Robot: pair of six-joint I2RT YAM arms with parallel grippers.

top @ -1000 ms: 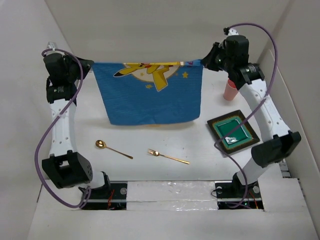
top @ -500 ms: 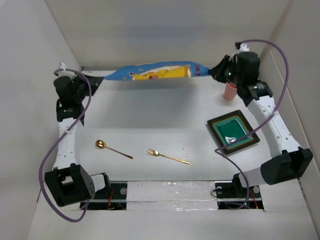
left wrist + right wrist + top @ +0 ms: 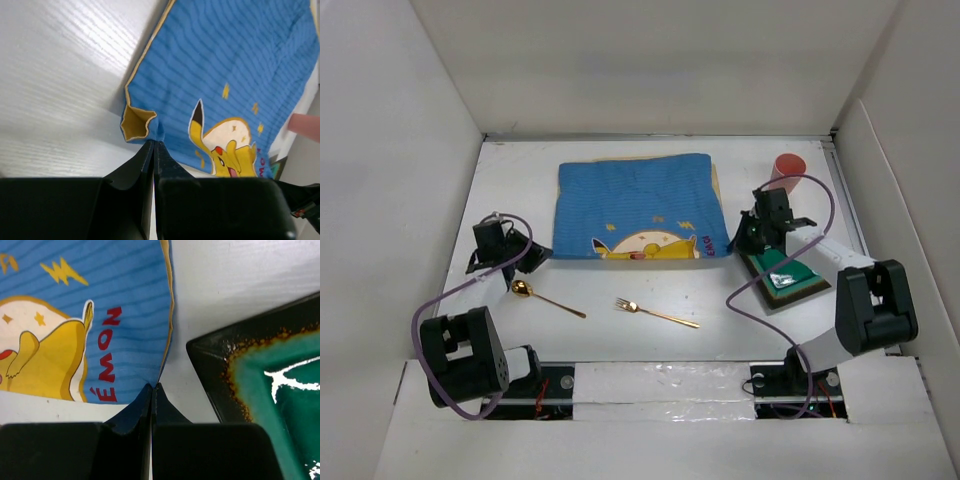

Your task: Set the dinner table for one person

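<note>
The blue cartoon-print cloth mat (image 3: pixel 635 200) lies with its back part on the white dinner table (image 3: pixel 620 285), its front still held up a little, print toward the near edge. My left gripper (image 3: pixel 542 254) is shut on the mat's near left corner (image 3: pixel 142 125), a little above the table. My right gripper (image 3: pixel 732 246) is shut on the mat's near right corner (image 3: pixel 150 380), beside the green square plate (image 3: pixel 788 268). A gold spoon (image 3: pixel 542 297) and a gold fork (image 3: pixel 655 313) lie in front of the mat. A pink cup (image 3: pixel 787 167) stands at the back right.
White walls enclose the table on the left, back and right. The plate's dark rim (image 3: pixel 210 365) lies close to my right fingers. The spoon's bowl (image 3: pixel 520 289) lies just in front of my left gripper.
Both arms swung the mat from hanging high at the back down and toward me, lowering it onto the table. Both grippers are now low at its near corners.
</note>
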